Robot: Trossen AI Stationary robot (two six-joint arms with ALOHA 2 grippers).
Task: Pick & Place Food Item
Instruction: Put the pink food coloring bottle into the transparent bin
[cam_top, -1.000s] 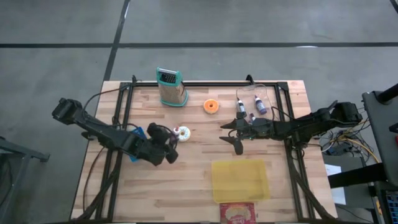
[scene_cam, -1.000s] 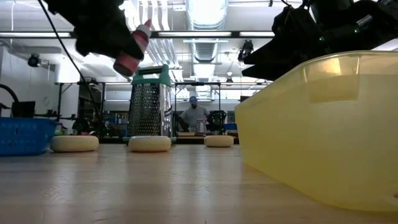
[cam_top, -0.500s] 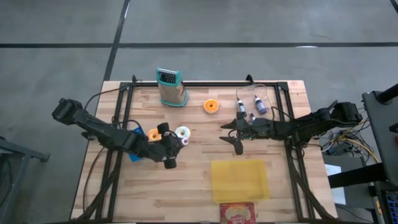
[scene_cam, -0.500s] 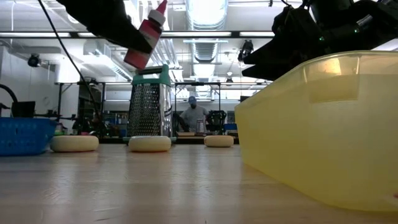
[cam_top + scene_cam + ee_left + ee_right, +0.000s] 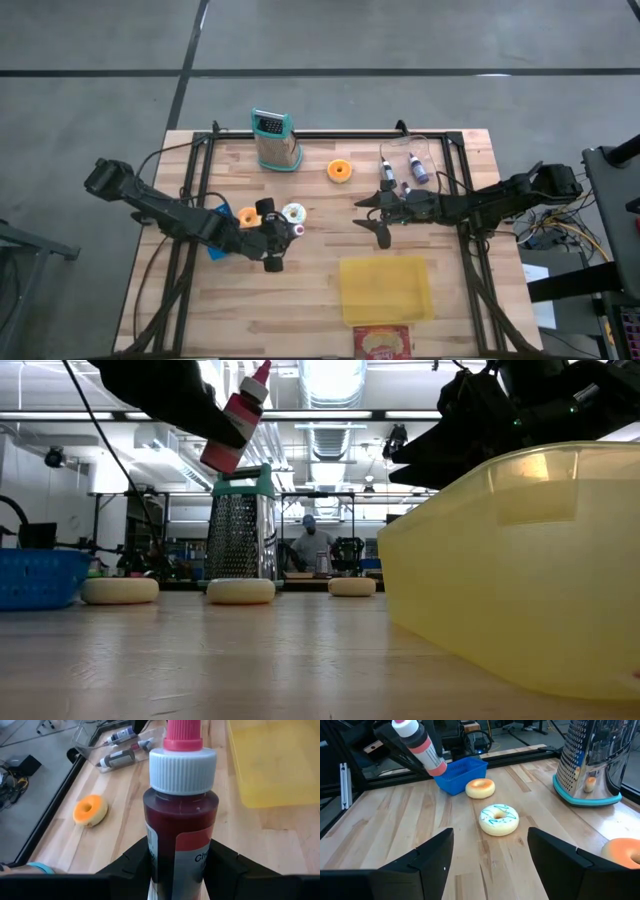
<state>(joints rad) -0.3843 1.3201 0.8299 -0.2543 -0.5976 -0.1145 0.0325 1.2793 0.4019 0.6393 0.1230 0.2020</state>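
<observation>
My left gripper [image 5: 279, 240] is shut on a bottle of red sauce [image 5: 180, 815] with a white ribbed cap and a pink nozzle, high above the table's middle left. The bottle also shows in the low view [image 5: 233, 422] and the right wrist view [image 5: 419, 745]. A white-iced donut [image 5: 294, 212] and a yellow donut [image 5: 247, 215] lie flat on the wood just beyond it. An orange donut [image 5: 341, 170] lies farther back. My right gripper [image 5: 378, 215] is open and empty at the table's middle right. My left gripper pinches the bottle's body [image 5: 152, 850] between its two fingers [image 5: 131, 862], at the label below the shoulder, one finger on each side. The arm comes from the table's left. The bottle is lifted clear and tilted, its nozzle [image 5: 261, 372] up and toward the right.
A steel grater [image 5: 276, 141] stands at the back. A blue basket [image 5: 217, 214] sits by the left arm. A yellow tub [image 5: 387, 289] and a red packet [image 5: 383, 343] lie near the front right. A clear tray [image 5: 428, 150] with small bottles is at the back right.
My left gripper has gone a little toward the table's right with the bottle, uncovering the yellow donut. The bottle has tipped more upright, nozzle higher. In the last half second it has hardly moved.
</observation>
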